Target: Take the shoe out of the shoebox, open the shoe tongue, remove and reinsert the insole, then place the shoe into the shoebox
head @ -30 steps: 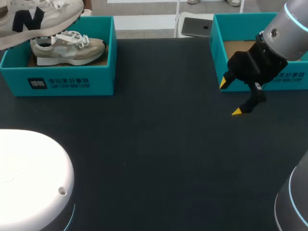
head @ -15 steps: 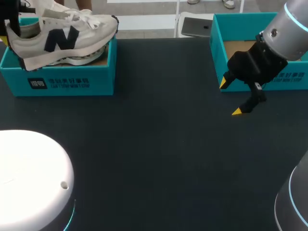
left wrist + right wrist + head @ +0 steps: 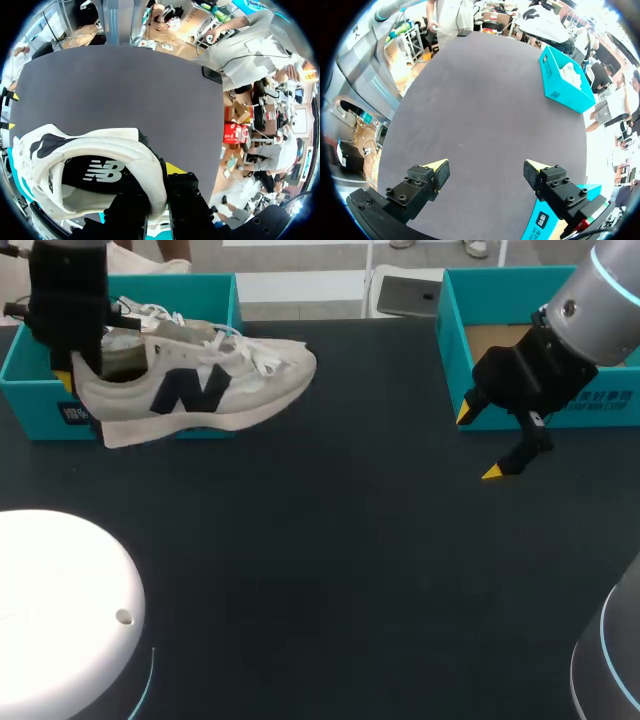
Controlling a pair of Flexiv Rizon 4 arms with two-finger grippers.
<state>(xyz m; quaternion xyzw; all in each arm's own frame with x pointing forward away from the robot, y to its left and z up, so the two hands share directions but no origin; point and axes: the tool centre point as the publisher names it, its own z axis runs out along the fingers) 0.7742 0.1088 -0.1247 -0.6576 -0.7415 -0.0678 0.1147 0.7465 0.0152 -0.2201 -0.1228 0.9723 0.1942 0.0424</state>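
Left jaws clench the shoe by its heel for setting on the desk; right jaws hang released.

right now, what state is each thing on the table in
shoe, out of the box, upright, gripped at the heel
left gripper, shut on the shoe's heel
right gripper, open, holding nothing
left box, open on top
right box, open on top
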